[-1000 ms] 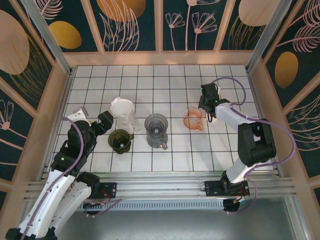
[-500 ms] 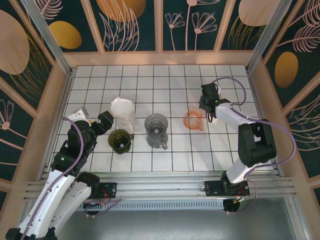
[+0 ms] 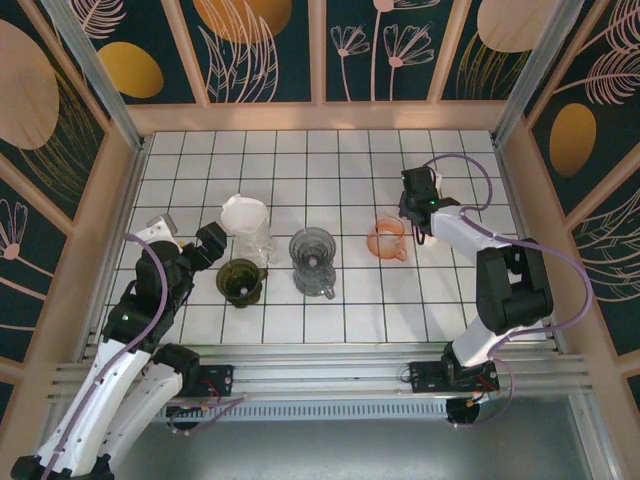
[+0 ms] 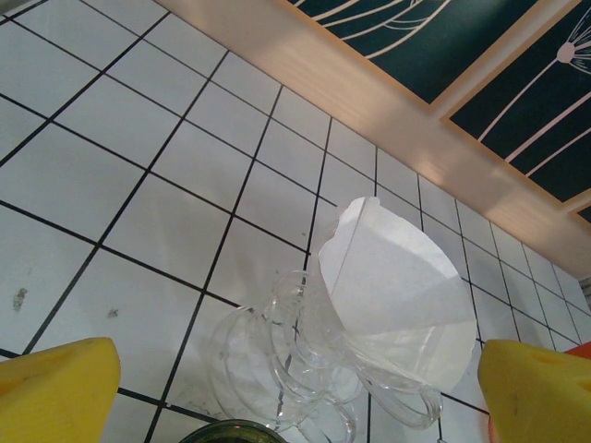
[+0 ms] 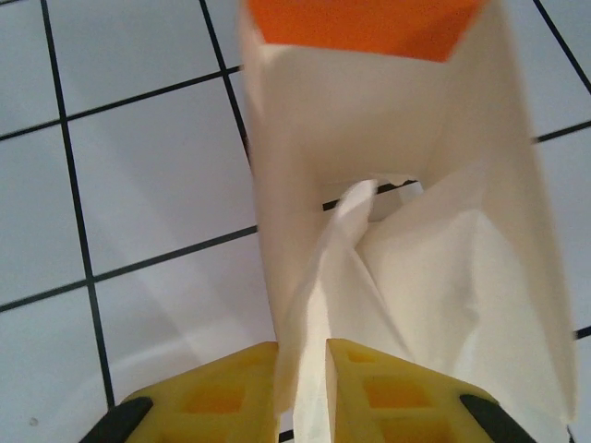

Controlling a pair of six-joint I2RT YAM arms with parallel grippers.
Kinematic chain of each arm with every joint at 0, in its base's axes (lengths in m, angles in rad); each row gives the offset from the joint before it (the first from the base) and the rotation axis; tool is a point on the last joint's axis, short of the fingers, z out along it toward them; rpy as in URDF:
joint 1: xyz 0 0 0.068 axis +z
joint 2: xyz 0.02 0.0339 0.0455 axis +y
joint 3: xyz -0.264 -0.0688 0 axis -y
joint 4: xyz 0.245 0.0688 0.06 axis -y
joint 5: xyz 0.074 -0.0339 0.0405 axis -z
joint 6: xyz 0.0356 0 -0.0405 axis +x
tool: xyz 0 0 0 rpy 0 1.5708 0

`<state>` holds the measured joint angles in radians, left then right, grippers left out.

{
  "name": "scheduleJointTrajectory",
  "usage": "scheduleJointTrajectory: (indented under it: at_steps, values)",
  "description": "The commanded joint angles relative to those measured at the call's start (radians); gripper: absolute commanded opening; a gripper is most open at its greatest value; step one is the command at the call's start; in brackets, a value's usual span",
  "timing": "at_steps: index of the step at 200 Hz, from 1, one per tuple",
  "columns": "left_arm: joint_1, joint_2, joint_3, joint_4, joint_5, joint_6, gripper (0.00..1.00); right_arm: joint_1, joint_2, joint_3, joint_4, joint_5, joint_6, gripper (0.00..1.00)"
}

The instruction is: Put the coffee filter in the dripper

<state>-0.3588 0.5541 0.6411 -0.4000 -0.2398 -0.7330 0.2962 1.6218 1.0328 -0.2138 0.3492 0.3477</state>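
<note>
Right gripper [image 5: 302,369]: yellow jaws stand a narrow gap apart with a crumpled fold of the white coffee filter [image 5: 443,277] in that gap. Cannot tell whether the pads press it. The filter opens away from the fingers and lies in an open cream box, right of centre on the white tiled tabletop [image 3: 340,170]. It is not seated inside the orange dripper.

Left gripper [image 4: 295,369]: jaws wide apart, holding nothing, aimed at a clear glass dripper [image 4: 268,360] that carries a second filter [image 4: 397,286], left of centre. A green dripper [image 3: 240,281] and a grey dripper [image 3: 313,260] stand nearer the front edge.
</note>
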Motion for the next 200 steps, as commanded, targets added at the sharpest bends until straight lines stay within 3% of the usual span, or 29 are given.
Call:
scheduleJointTrajectory:
  at_steps: [1, 53, 200]
  values:
    - [0.006, -0.010, -0.009, 0.016, 0.010, 0.012, 0.99, 0.008, -0.046, -0.008, -0.008, 0.030, 0.008, 0.23]
    - [0.006, -0.010, -0.011, 0.018, 0.010, 0.012, 0.99, 0.014, -0.056, -0.026, -0.008, 0.037, 0.008, 0.00]
    - [0.006, -0.007, -0.016, 0.024, 0.016, 0.009, 0.99, 0.027, -0.162, -0.009, -0.080, 0.001, -0.021, 0.00]
